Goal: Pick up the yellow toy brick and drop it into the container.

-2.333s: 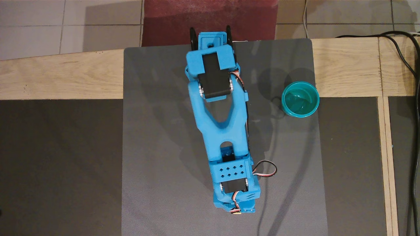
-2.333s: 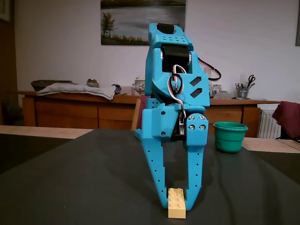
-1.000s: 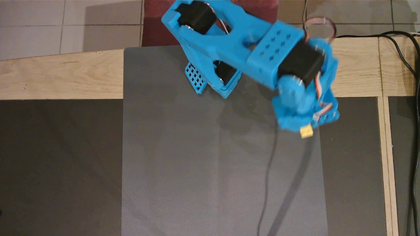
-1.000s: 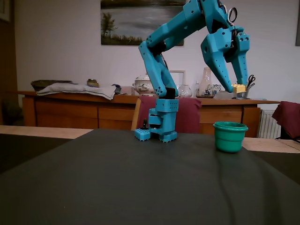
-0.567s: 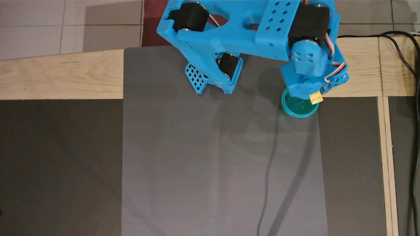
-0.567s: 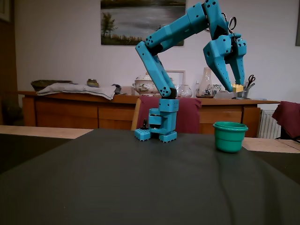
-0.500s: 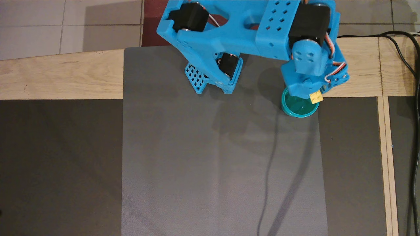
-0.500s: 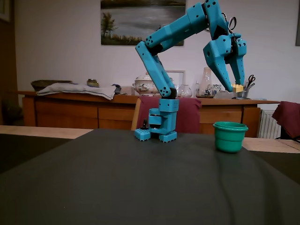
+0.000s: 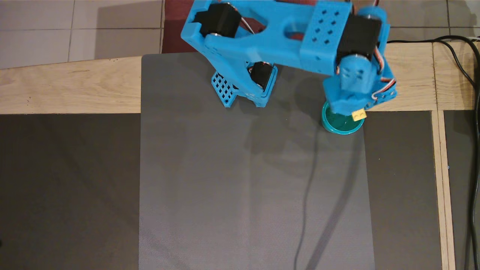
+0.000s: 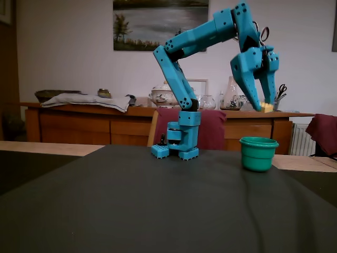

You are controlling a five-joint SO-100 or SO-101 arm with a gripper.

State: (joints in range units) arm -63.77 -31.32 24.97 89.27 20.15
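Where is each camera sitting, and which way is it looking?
Overhead view: up high, looking straight down on the grey mat; the whole blue arm shows.
Fixed view: low at the table's edge, looking level across it at the arm's base.
Both show the gripper holding the yellow toy brick above the container.

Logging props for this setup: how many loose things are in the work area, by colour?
Yellow: 1, the yellow toy brick, held in the gripper above the cup.
Teal-green: 1, the container, standing on the grey mat.
Total: 2
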